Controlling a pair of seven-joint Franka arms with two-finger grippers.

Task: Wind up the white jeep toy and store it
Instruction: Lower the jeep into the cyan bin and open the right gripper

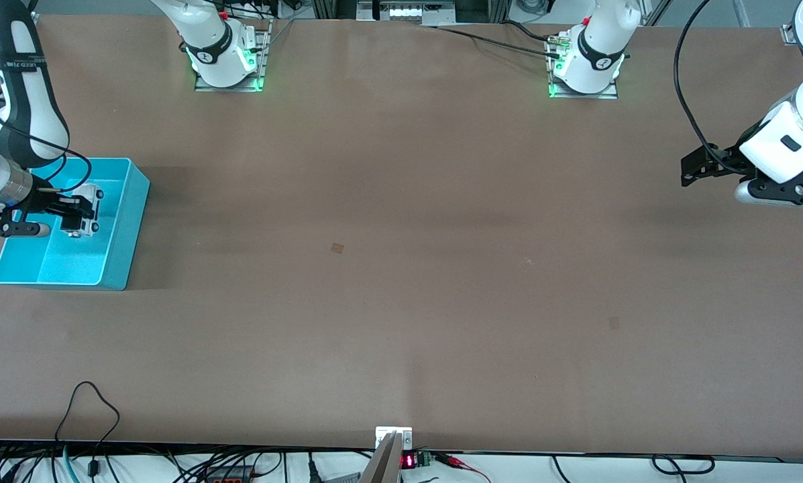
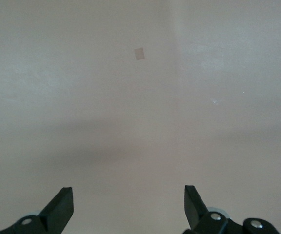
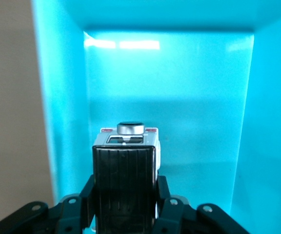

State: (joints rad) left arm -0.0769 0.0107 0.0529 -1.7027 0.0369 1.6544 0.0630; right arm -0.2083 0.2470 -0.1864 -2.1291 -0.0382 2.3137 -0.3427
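Note:
The white jeep toy has a black ribbed roof and a silver knob at its end. My right gripper is shut on it and holds it inside the cyan bin, at the right arm's end of the table. In the right wrist view the jeep sits between the black fingers, with the bin's walls on both sides. I cannot tell whether its wheels touch the bin floor. My left gripper is open and empty, held above bare table at the left arm's end. Its fingertips show wide apart.
The two arm bases stand along the table's edge farthest from the front camera. Small faint patches mark the brown tabletop. Cables hang at the edge nearest the front camera.

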